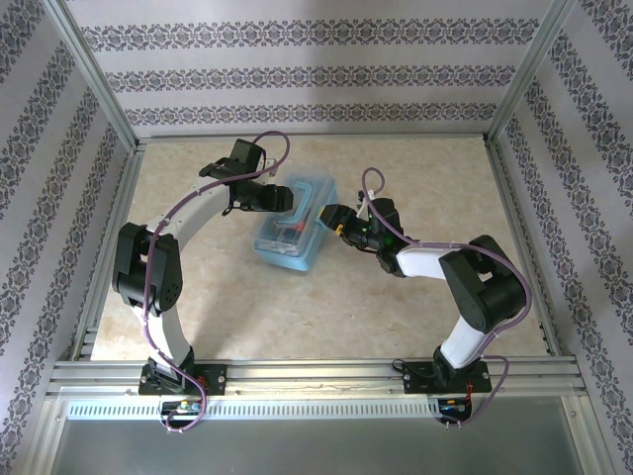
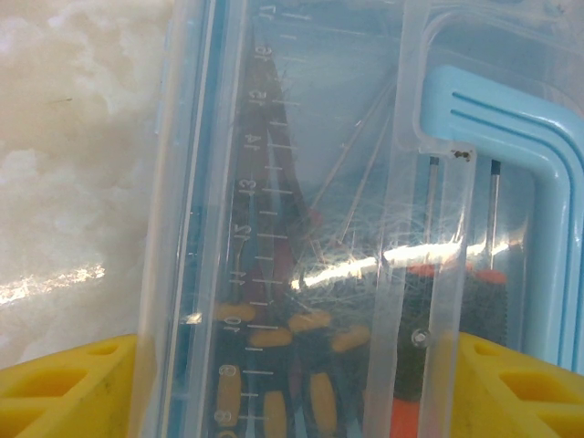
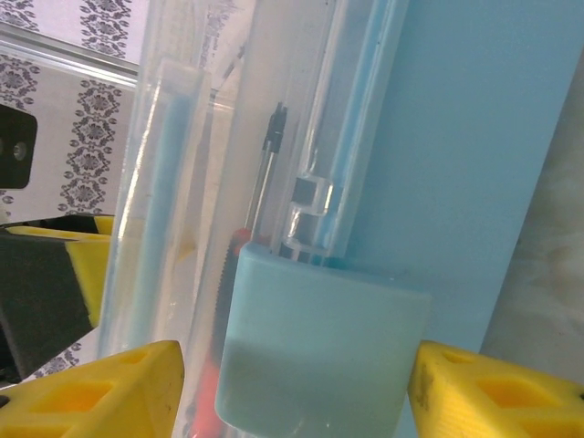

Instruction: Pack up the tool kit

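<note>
Two grippers bracket the tool case (image 1: 297,223). The right gripper (image 3: 297,392) is parted astride its blue latch (image 3: 319,347), not pinching. The left gripper (image 2: 297,392) is spread wide at its far-left corner, hold unclear. Light, rigid, slick plastic, likely — press at the latch.

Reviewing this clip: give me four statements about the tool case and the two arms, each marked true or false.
1. The translucent blue plastic tool case lies mid-table. True.
2. The case is empty. False: yellow-and-black-handled tools show through its clear wall.
3. The right gripper straddles the case's light blue latch. True.
4. The left gripper hangs back by its own base. False: it is at the case's far left side.
</note>
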Robot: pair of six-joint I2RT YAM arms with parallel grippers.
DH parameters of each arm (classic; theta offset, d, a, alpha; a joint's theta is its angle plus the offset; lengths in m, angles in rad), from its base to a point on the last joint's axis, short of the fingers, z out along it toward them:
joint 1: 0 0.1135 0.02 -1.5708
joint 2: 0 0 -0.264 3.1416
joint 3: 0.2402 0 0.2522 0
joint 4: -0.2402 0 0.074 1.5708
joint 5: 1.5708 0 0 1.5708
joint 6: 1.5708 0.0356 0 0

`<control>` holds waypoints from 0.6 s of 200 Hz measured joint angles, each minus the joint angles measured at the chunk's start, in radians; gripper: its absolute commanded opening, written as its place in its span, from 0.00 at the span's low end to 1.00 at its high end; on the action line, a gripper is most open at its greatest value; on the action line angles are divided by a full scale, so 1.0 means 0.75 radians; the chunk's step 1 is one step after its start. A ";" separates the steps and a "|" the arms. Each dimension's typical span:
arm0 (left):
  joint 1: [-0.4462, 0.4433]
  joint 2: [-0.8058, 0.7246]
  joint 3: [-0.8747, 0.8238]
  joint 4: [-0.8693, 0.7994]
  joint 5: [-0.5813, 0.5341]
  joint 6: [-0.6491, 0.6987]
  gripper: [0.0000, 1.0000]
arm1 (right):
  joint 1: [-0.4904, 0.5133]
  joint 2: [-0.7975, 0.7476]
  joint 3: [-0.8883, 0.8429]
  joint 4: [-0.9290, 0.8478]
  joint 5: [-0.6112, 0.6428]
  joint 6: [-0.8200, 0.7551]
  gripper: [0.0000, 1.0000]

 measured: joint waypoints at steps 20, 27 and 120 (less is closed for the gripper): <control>0.000 0.000 0.001 0.000 0.000 0.000 0.41 | 0.000 -0.012 0.000 0.000 0.000 0.000 0.63; 0.000 0.002 0.003 -0.001 0.000 0.000 0.41 | 0.000 -0.015 0.000 0.000 0.001 0.000 0.62; 0.000 0.001 0.003 -0.001 0.000 0.000 0.41 | 0.000 -0.005 0.000 0.001 0.006 -0.001 0.54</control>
